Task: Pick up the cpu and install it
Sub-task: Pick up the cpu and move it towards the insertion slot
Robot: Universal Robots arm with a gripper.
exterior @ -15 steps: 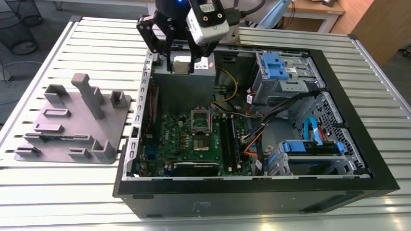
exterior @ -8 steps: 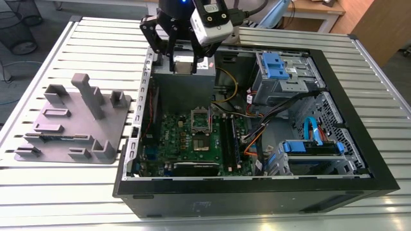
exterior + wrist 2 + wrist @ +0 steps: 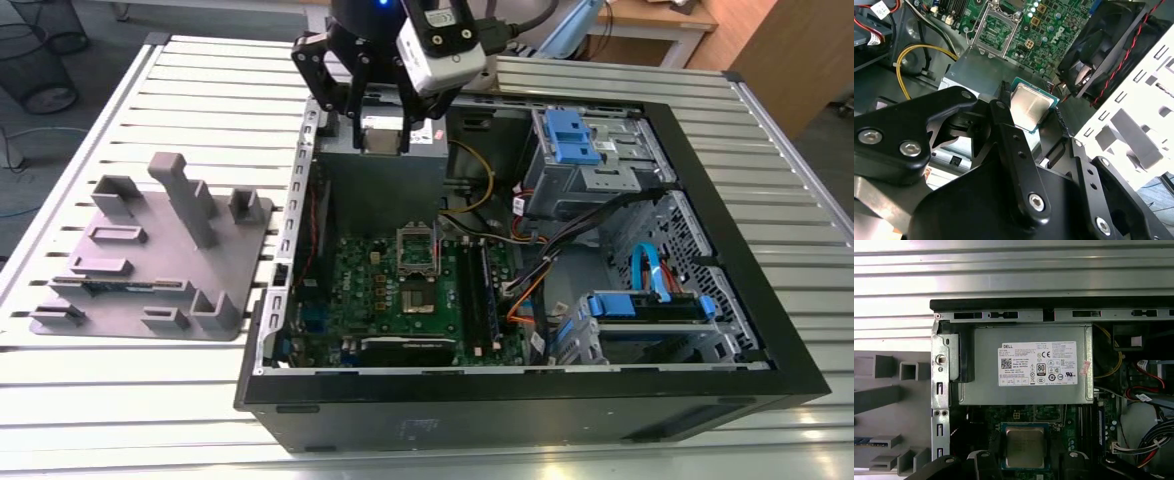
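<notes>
The cpu (image 3: 1031,106), a small square chip with a shiny silver top and a green rim, sits clamped between my black fingers (image 3: 1004,117). My gripper (image 3: 383,130) is shut on it and hangs over the grey power supply (image 3: 380,165) at the back of the open computer case. In the first wrist view the cpu (image 3: 1025,446) shows flat and level above the green board, with the gripper (image 3: 1025,462) around it. The metal-framed socket (image 3: 416,248) on the green motherboard stands open and lies further toward the front of the case, also seen as the socket (image 3: 996,30) beyond the chip.
A grey plastic holder (image 3: 147,260) with upright blocks lies on the slatted table at the exterior view's left. Inside the case are a black fan (image 3: 1099,50), yellow and orange cables (image 3: 467,185), and blue drive bays (image 3: 581,140). The case wall (image 3: 300,190) rises close beside the gripper.
</notes>
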